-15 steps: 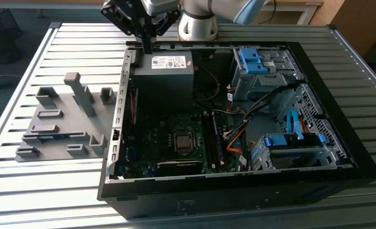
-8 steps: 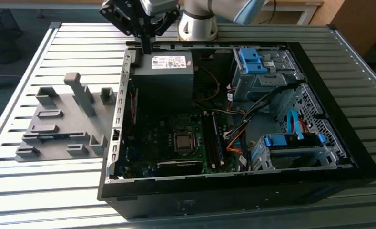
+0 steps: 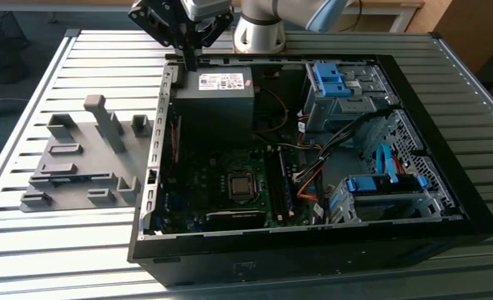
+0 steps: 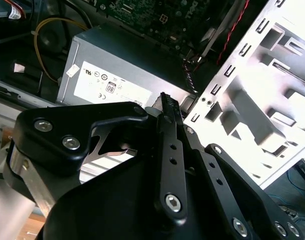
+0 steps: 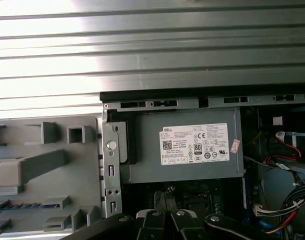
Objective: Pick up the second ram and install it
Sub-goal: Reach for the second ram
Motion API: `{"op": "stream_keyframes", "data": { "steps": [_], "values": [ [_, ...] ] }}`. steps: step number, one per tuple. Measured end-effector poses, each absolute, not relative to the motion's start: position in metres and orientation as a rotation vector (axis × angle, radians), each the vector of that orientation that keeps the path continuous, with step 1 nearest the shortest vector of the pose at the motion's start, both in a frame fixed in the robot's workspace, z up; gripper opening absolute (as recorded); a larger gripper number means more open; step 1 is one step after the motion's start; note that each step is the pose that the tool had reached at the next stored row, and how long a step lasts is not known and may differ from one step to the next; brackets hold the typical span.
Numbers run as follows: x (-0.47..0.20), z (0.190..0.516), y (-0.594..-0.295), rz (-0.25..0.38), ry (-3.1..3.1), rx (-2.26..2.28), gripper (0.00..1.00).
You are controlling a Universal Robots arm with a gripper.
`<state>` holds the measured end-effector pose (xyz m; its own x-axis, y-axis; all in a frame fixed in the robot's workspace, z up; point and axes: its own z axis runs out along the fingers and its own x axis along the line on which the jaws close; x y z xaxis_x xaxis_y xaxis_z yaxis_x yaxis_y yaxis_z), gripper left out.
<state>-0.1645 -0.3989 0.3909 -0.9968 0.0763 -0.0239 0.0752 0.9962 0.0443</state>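
The second ram (image 3: 67,179) lies in a slot of the grey holder tray (image 3: 104,195) on the counter (image 3: 54,256), beside the open computer case (image 3: 313,253). Well apart from it, the tool (image 3: 189,64) hangs over the power supply (image 3: 217,103), its fingers pressed together on nothing.

The surface (image 3: 71,250) is a pale grey metal top made of long ribbed slats. In the exterior view they run from side to side and catch bright light. A black computer case (image 3: 313,256) lies on it on its side, open face up, filling the middle and the exterior view's right. On the exterior view's left lies a flat grey plastic tray (image 3: 88,134) with upright blocks, just beside the case wall; whether the two touch cannot be told. The robot arm's pale base (image 3: 258,34) stands at the far edge, behind the case. In the first wrist view, bare slats (image 5: 152,45) stretch beyond the case's rim.
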Motion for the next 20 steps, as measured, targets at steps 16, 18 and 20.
{"op": "stream_keyframes", "data": {
  "steps": [16,18,20],
  "values": [
    [-0.1698,0.3905,-0.3989,0.068,3.113,0.118,0.11],
    [-0.1705,0.3905,-0.3989,0.068,3.113,0.118,0.11],
    [-0.1711,0.3904,-0.3989,0.068,3.113,0.118,0.11]
  ]
}}
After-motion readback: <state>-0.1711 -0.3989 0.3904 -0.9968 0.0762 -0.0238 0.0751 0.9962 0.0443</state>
